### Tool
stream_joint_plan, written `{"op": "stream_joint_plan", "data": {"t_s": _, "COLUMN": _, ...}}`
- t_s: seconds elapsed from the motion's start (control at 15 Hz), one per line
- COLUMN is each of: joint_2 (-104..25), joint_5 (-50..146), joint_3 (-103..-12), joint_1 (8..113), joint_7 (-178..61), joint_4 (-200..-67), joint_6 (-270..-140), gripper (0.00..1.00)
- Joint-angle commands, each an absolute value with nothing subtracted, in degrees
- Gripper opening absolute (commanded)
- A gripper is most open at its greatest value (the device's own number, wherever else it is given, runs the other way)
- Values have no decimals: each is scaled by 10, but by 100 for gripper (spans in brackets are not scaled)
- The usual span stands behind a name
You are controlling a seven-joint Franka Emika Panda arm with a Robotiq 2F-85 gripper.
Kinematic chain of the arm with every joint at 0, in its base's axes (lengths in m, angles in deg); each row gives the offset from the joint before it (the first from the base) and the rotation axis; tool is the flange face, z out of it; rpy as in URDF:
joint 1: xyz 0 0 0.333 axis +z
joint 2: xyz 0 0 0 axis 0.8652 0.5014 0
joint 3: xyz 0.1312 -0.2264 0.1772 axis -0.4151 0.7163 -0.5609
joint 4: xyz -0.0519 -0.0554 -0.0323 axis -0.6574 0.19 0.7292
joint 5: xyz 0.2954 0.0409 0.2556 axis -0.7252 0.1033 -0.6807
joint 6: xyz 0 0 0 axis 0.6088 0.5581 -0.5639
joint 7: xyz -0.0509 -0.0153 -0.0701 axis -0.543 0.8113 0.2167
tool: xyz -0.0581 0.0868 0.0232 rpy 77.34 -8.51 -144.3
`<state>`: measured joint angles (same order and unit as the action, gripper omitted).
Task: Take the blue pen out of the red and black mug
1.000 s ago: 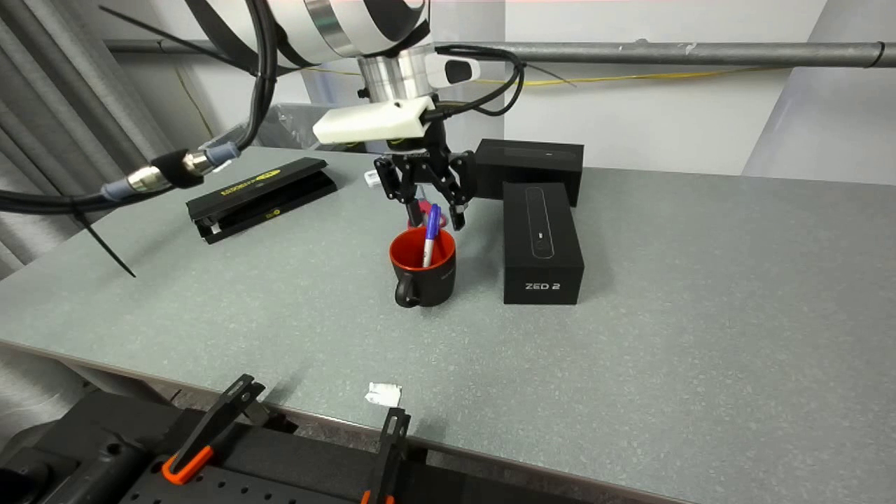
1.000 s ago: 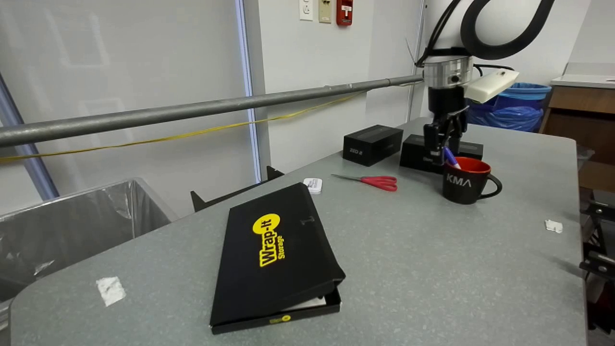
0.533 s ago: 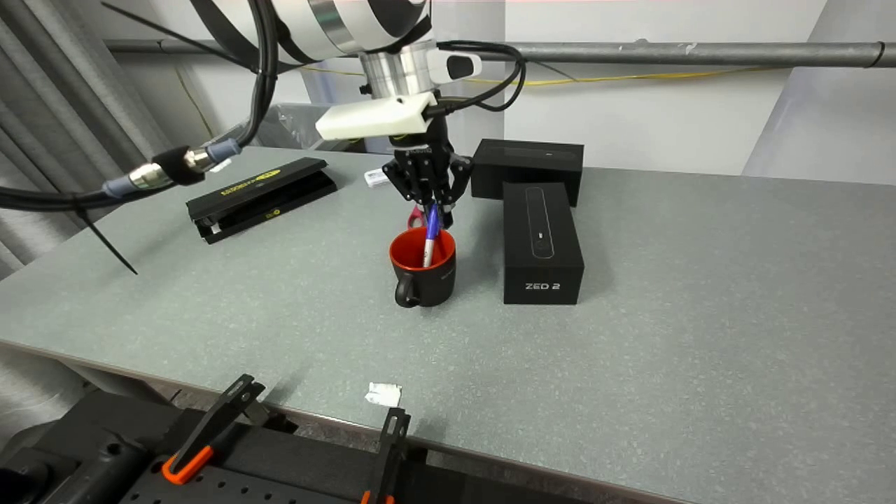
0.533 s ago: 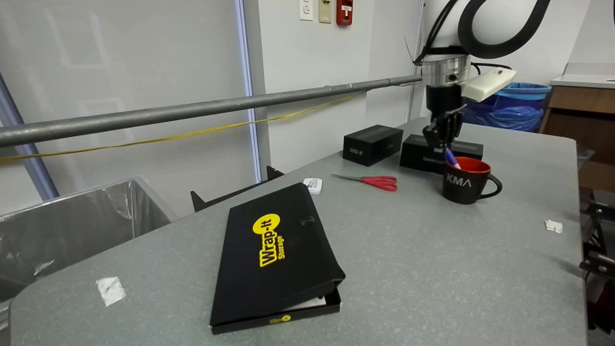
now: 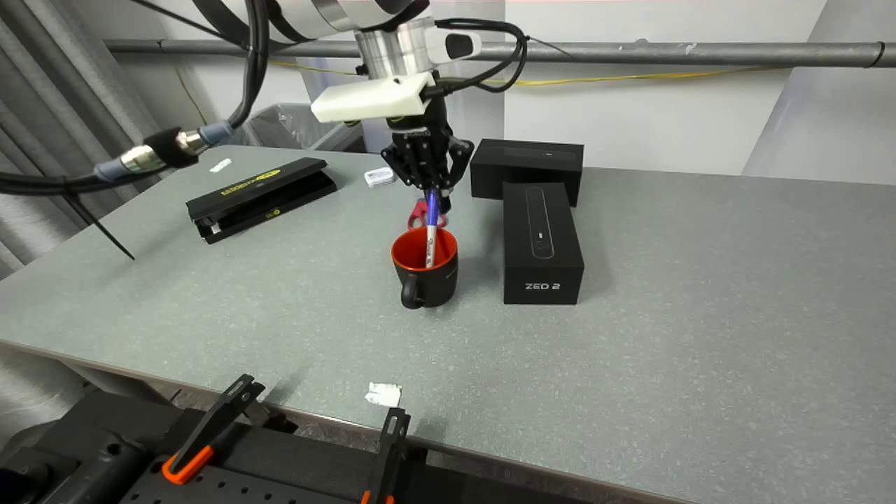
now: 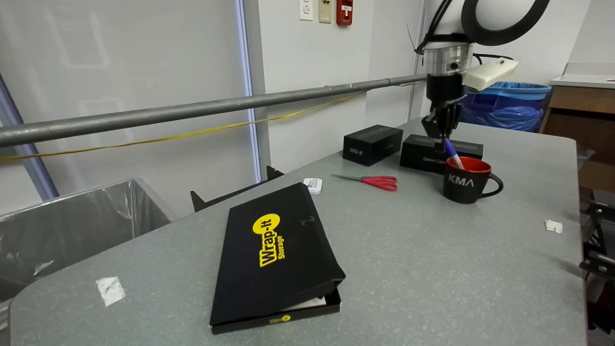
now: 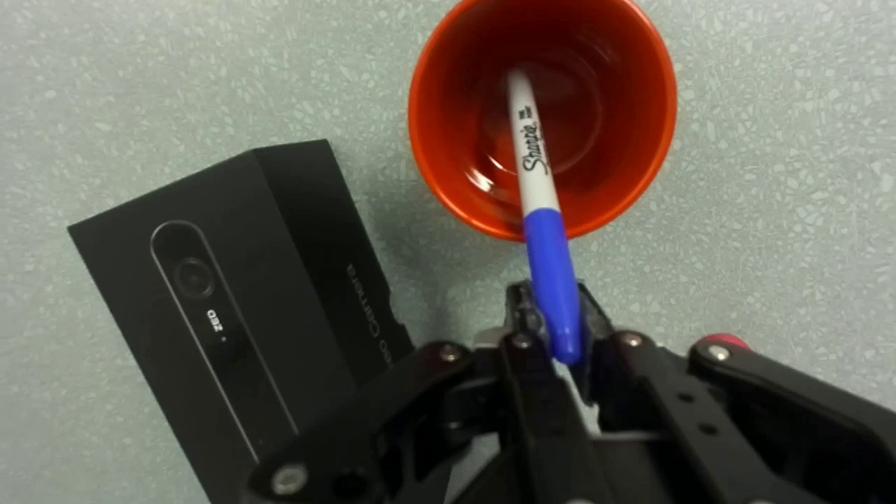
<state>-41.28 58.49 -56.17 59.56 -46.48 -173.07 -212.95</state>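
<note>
Blue pen [image 7: 540,203] clamped between jaws by upper end; grasp judged done. Lower end inside red and black mug [image 5: 439,285]; removal to be finished.

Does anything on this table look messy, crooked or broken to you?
Yes, the lid of the black Wrap-It box sits crooked, leaving a gap with something pale showing inside. The white scraps on the tabletop look torn and ragged, perhaps leftover tape or paper. I see no spill.
</note>
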Motion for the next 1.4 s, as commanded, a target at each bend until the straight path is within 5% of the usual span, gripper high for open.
{"op": "stream_joint_plan", "data": {"t_s": 0.0, "joint_2": -513, "joint_5": 572, "joint_3": -568, "joint_1": 602, "joint_7": -483, "joint_4": -1784, "joint_6": -2113, "gripper": 3}}
{"op": "stream_joint_plan", "data": {"t_s": 0.47, "joint_2": -646, "joint_5": 514, "joint_3": -630, "joint_1": 621, "joint_7": -544, "joint_4": -1805, "joint_6": -2011, "gripper": 3}}
{"op": "stream_joint_plan", "data": {"t_s": 1.33, "joint_2": -311, "joint_5": 527, "joint_3": -644, "joint_1": 659, "joint_7": -549, "joint_4": -1643, "joint_6": -1973, "gripper": 3}}
